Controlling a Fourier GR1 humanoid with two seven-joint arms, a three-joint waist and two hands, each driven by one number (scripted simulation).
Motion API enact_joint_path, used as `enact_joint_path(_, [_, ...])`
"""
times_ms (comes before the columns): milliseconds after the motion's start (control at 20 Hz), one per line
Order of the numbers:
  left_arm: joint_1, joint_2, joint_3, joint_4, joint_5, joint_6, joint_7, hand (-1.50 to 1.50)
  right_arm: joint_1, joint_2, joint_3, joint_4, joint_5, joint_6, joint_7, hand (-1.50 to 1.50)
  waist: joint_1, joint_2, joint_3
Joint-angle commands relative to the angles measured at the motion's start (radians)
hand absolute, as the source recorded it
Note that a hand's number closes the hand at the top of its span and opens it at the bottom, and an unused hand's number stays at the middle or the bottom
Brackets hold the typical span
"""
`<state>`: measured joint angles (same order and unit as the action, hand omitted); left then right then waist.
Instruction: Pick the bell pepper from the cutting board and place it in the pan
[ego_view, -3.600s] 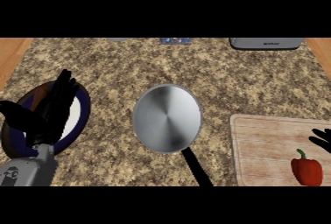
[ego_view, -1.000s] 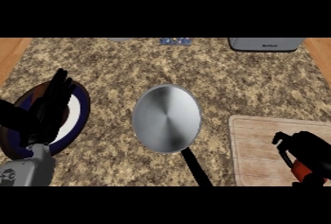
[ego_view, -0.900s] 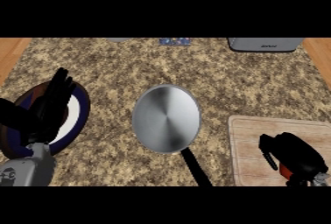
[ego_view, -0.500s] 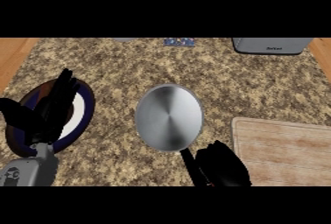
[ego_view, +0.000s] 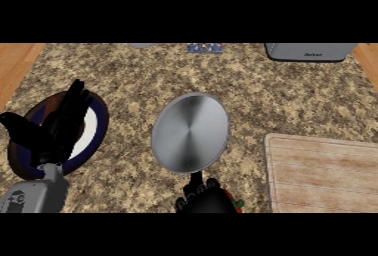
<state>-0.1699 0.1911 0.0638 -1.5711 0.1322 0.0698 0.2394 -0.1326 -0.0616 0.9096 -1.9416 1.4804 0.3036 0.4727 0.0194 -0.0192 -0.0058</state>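
Note:
My right hand (ego_view: 207, 197) is low in the view, just below the pan (ego_view: 190, 133) and over its black handle. Its fingers are curled round the red bell pepper (ego_view: 231, 199), of which only a red sliver with a bit of green shows at the hand's right side. The round silver pan lies in the middle of the counter with nothing in it. The wooden cutting board (ego_view: 325, 172) at the right has nothing on it. My left hand (ego_view: 55, 127) rests open at the left, fingers up, over a blue-rimmed plate (ego_view: 94, 132).
A grey appliance (ego_view: 308, 51) stands at the back right edge of the granite counter. A small blue item (ego_view: 204, 48) lies at the back middle. Wooden floor shows past the counter's left and right edges.
My right hand closed on the pepper on the cutting board and carried it left, off the board, to just below the pan. The left hand stayed put.

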Motion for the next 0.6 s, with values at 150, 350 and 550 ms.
enact_joint_path(150, [-0.022,-0.013,-0.008,0.003,-0.014,0.017,-0.004,0.0,-0.144,0.057,0.155,-0.07,-0.039,-0.005,0.338,1.5,0.009,0.009,0.002])
enact_joint_path(350, [-0.029,-0.01,-0.012,-0.001,-0.004,0.002,0.008,0.0,-0.246,0.056,0.13,-0.048,-0.113,-0.042,0.475,1.5,0.02,0.015,0.002])
enact_joint_path(550, [-0.012,-0.025,-0.019,0.014,-0.019,0.004,-0.034,0.0,-0.433,0.059,0.054,0.01,-0.229,-0.074,0.621,1.5,0.018,0.019,0.003])
